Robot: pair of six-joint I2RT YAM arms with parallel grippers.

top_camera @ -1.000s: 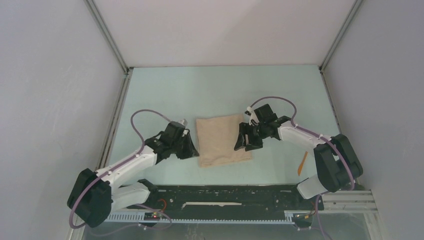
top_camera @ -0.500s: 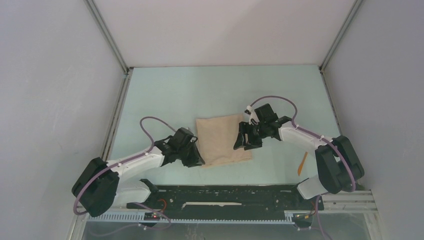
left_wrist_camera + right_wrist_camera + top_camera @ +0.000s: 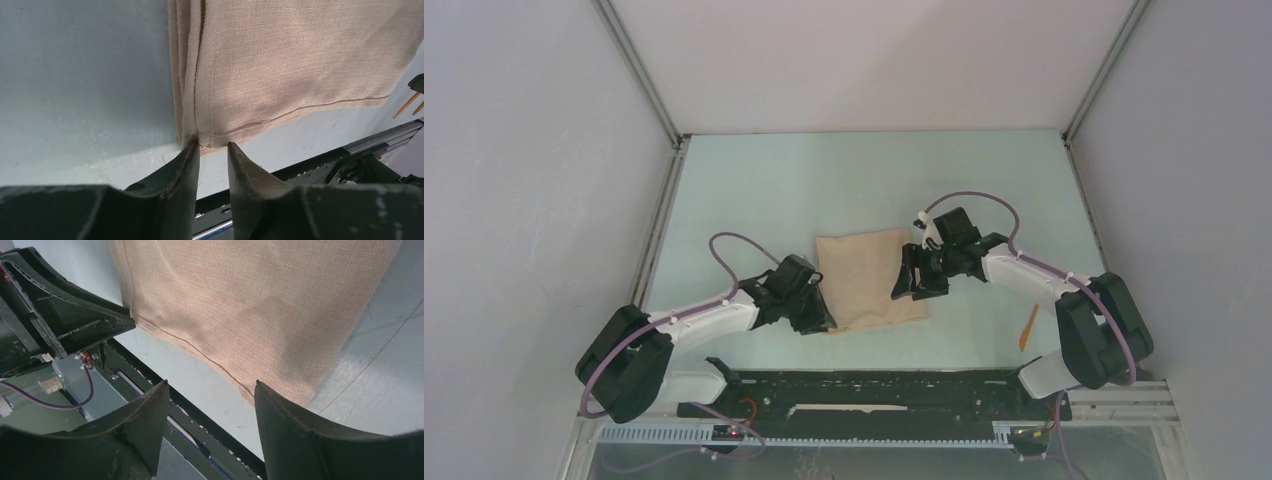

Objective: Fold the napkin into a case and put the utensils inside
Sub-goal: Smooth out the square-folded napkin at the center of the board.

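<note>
Centrally on the pale green tabletop (image 3: 844, 180) lies the folded beige-tan cloth napkin (image 3: 869, 280), while the two thin orange-brown stick utensils (image 3: 1029, 325) rest well apart from it, beside the base of the right arm (image 3: 1089, 330). The left gripper (image 3: 214, 150) is low at the napkin's near-left corner, its jaws a narrow slit apart with the stitched corner just at their tips, not pinched. The right gripper (image 3: 210, 390) is at the napkin's right edge, jaws spread wide and holding nothing.
</note>
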